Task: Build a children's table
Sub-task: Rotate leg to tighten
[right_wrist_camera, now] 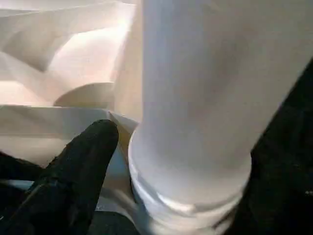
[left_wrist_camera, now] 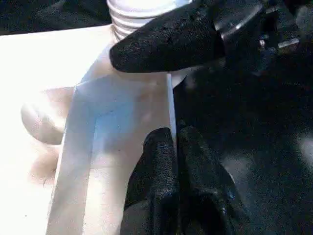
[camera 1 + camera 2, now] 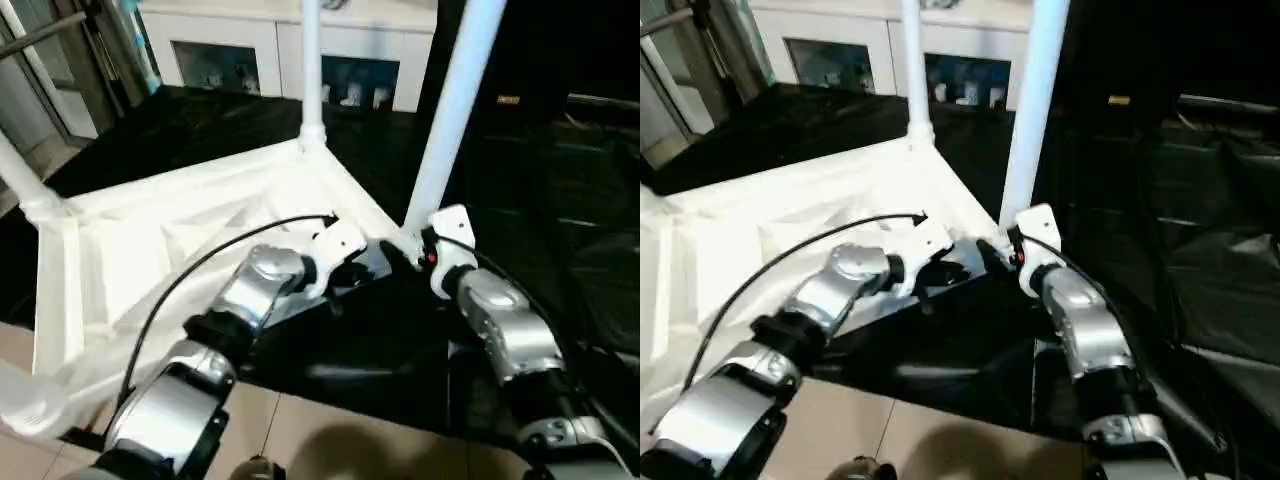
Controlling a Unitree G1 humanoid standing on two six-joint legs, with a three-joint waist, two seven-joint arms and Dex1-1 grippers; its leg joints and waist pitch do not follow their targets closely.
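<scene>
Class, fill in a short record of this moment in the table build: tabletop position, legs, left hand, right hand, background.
Tabletop: upside down, ribbed underside facing up, on black sheeting
Legs: far leg and near-right leg standing in corner sockets
Left hand: shut on the tabletop's thin edge wall
Right hand: at the base of the near-right leg, one black finger beside it
Background: white glass-door cabinet
</scene>
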